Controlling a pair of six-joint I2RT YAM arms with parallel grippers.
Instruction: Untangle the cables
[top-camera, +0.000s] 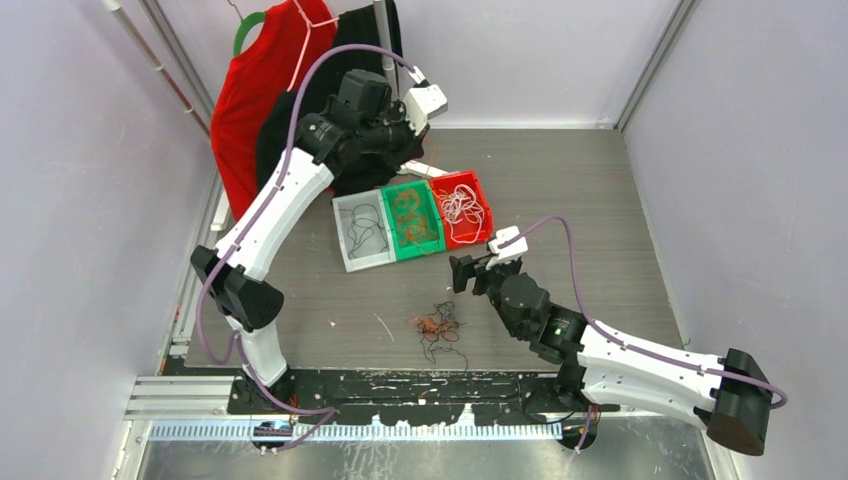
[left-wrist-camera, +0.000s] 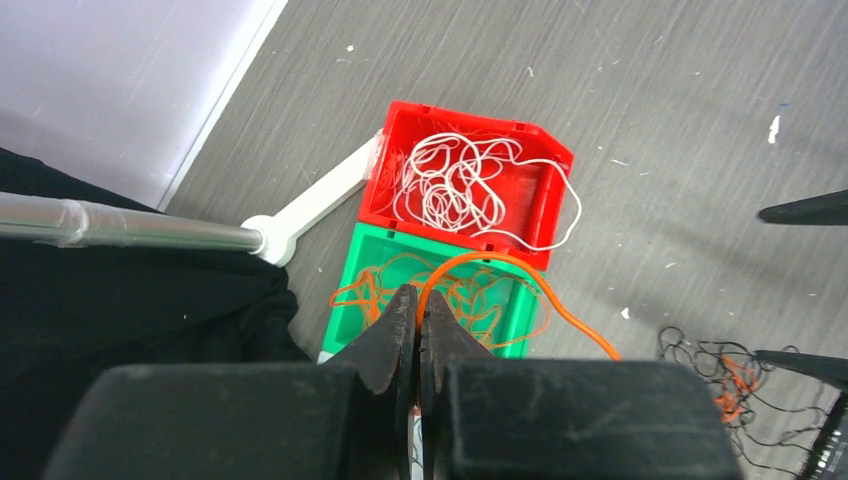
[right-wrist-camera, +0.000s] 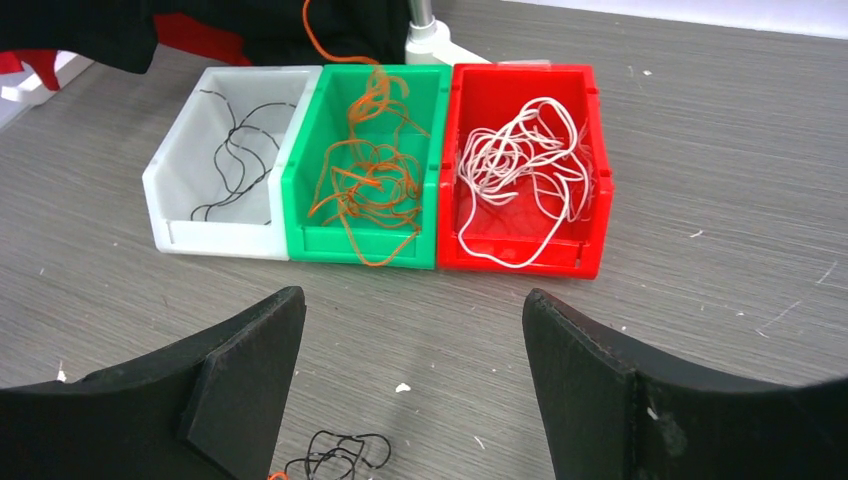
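Observation:
A snarl of black and orange cables (top-camera: 440, 328) lies on the table in front of the arms; it also shows in the left wrist view (left-wrist-camera: 720, 375). My left gripper (left-wrist-camera: 420, 300) is shut on an orange cable (left-wrist-camera: 520, 275) that arcs out of the jaws above the green bin (left-wrist-camera: 352, 275). In the top view the left gripper (top-camera: 408, 160) hangs over the back of the bins. My right gripper (right-wrist-camera: 412, 305) is open and empty, well above the table between the bins and the snarl (top-camera: 465, 272). A black cable loop (right-wrist-camera: 335, 455) lies below it.
Three bins stand side by side: white (right-wrist-camera: 215, 238) with black cables, green (right-wrist-camera: 330, 245) with orange cables, red (right-wrist-camera: 580, 255) with white cables. Red and black garments (top-camera: 255, 90) hang at the back left on a rack with a metal pole (left-wrist-camera: 130, 225) and a white foot (left-wrist-camera: 310, 200).

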